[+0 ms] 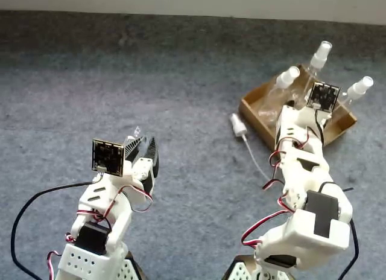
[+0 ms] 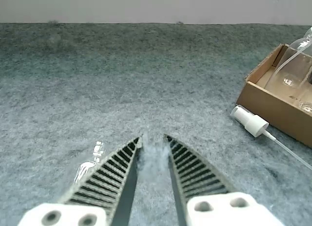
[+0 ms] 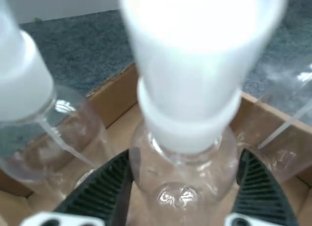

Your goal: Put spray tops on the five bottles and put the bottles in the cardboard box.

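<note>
Right gripper (image 3: 184,160) has its ribbed black fingers (image 3: 97,197) pressed against both sides of the held bottle (image 3: 185,197). This is a round-shouldered piece of clear, glossy material with a fat white plastic cap on its neck. It stands roughly upright inside the cardboard box (image 3: 114,92), with its long axis running up toward the wrist camera and its cap uppermost. The box is shallow, with matte brown walls and raw cut edges.

Neighbouring bottles (image 3: 63,133) of the same clear make flank it in the box, each with a thin dip tube visible through the wall. From above, three white caps (image 1: 288,76) poke out of the box, all leaning toward the far side of the table.

Left gripper (image 2: 153,138) is raised above the grey carpet (image 2: 146,65) (a short, fuzzy pile). Its fingers are slightly spread, with a narrow gap that has nothing in it. A bare bottle (image 2: 90,162) lies on its side just beside one finger and is partly hidden by it. Its open neck points away from that arm's base.

Between the arms, a loose spray top (image 2: 249,122) lies flat on the carpet just outside the box. Its white cylindrical head points toward the far side, and its thin clear tube trails back toward the right arm.
</note>
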You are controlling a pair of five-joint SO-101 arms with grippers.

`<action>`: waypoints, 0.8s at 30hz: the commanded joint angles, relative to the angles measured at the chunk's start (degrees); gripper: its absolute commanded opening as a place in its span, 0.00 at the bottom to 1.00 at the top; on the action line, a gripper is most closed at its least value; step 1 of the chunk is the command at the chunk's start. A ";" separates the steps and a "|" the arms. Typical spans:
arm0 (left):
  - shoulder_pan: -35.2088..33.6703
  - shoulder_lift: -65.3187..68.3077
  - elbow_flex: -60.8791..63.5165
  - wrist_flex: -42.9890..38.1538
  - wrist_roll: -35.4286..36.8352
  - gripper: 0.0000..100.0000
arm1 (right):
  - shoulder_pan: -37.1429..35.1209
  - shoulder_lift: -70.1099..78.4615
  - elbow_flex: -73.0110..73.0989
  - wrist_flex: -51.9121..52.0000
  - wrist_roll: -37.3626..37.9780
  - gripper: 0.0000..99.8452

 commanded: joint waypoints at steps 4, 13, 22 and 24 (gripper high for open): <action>-0.31 -0.31 0.92 0.09 0.26 0.04 | -1.36 -2.51 -3.30 -1.10 4.66 0.27; -0.31 -0.31 0.92 0.09 0.26 0.04 | -1.36 -9.19 -2.86 -0.92 4.75 0.27; -0.31 -0.22 0.92 0.09 0.26 0.04 | -1.27 -9.71 -4.35 7.43 4.75 0.27; -0.31 -0.22 0.92 0.09 0.26 0.04 | -1.27 -9.71 -5.32 9.01 4.75 0.27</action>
